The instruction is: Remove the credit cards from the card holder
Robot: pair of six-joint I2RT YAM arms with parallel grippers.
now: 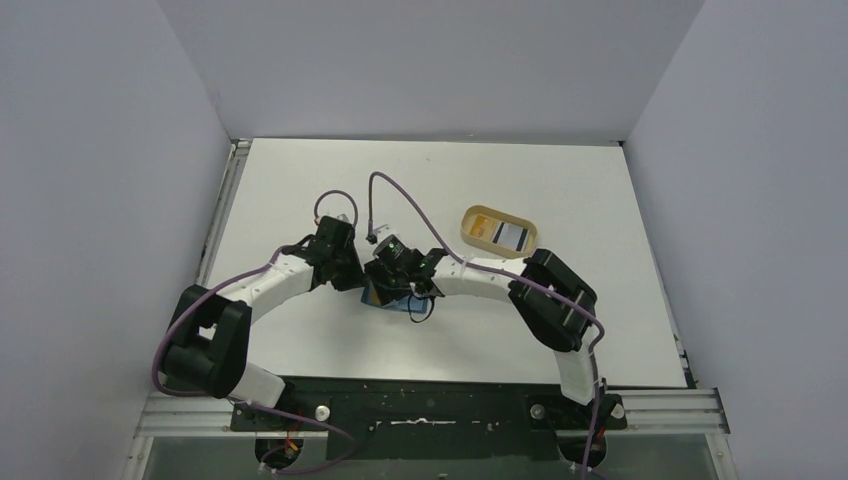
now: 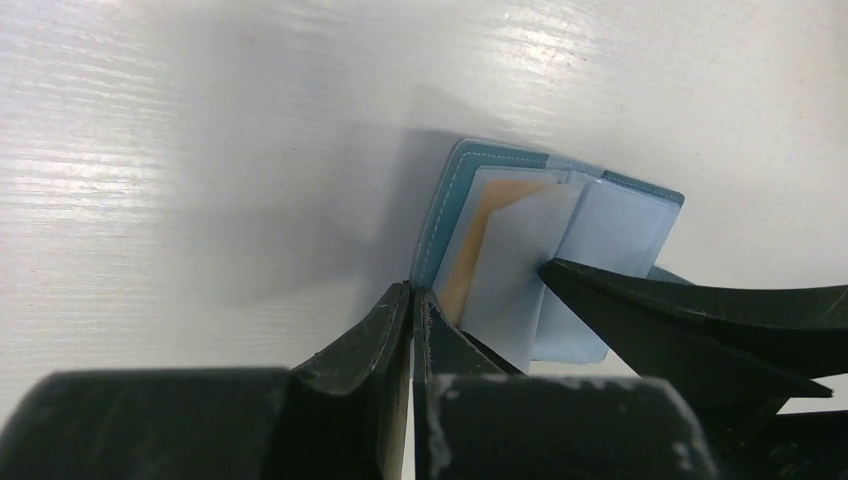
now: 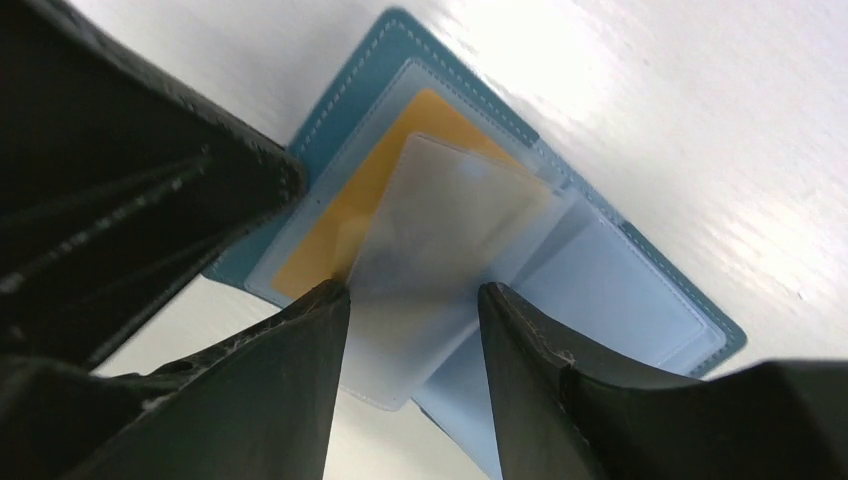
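Note:
The teal card holder (image 1: 383,296) lies open on the table between both arms, its pale blue inside up (image 2: 445,215) (image 3: 330,110). An orange credit card (image 3: 330,235) (image 2: 468,255) sits under a clear sleeve in its left half. My left gripper (image 1: 352,277) (image 2: 413,297) is shut on the edge of the holder's teal cover. My right gripper (image 1: 402,284) (image 3: 412,300) is open, its fingertips on either side of a loose clear sleeve flap (image 3: 440,220). One right finger (image 2: 680,320) touches that flap in the left wrist view.
A tan oval tray (image 1: 470,222) stands to the back right of the holder, with a white card with a dark band (image 1: 511,237) lying in it. White walls close off the table's left, back and right sides.

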